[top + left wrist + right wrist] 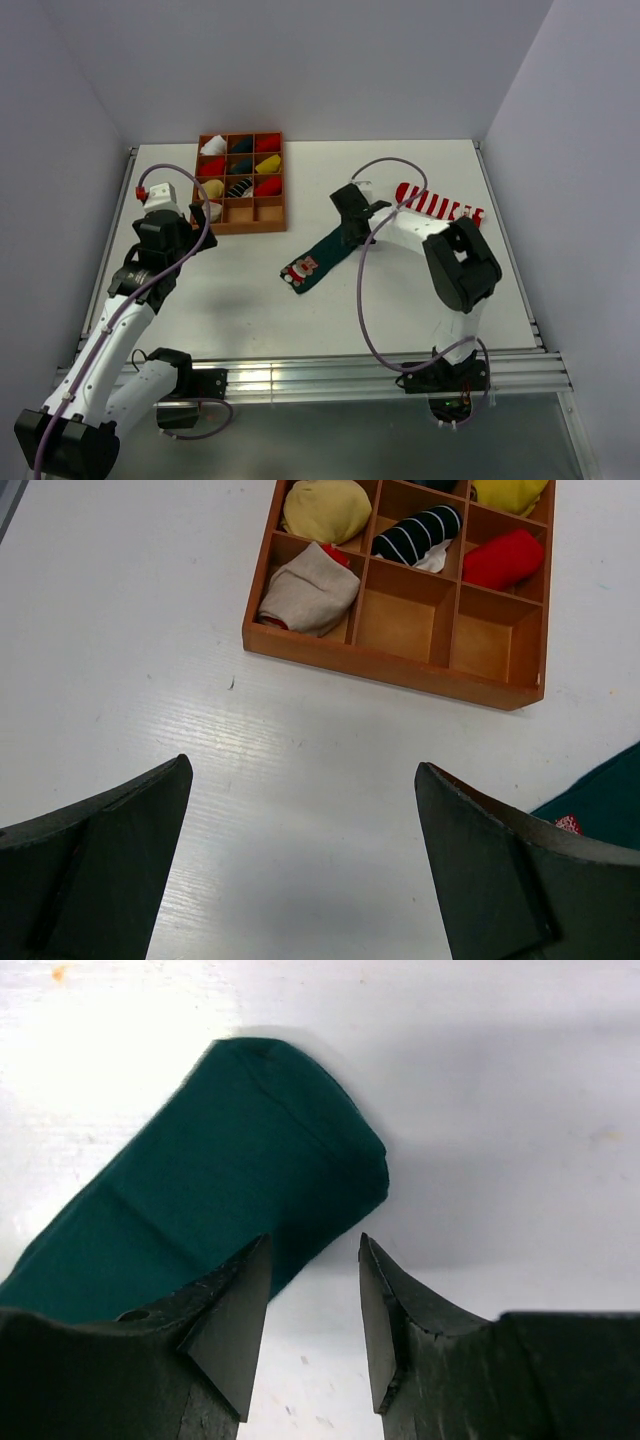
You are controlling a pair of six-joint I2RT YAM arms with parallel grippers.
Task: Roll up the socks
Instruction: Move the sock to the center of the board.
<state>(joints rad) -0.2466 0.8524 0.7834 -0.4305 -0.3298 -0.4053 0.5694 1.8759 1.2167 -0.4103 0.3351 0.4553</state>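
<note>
Left arm point(120, 330) and right arm point(455, 265): white link housings, black joint modules, black bases. A lilac cable point(362, 320) loops externally along each. Left gripper point(303, 765) and right gripper point(315, 1245): matte black wedge fingers point(100, 870) tapering to points.

The surface point(240, 300) is white. The dark green sock point(200, 1180) carries a red-and-white figure near its cuff, and the striped sock point(445, 207) is banded red and white. The tray point(390, 670) is orange-brown wood. In it are a yellow bundle point(325, 510), a navy bundle point(420, 532) with white stripes, a plain red bundle point(503, 558) and a beige sock point(308, 590) showing a red patch. The left hand point(303, 770) and right hand point(315, 1245) are black.
</note>
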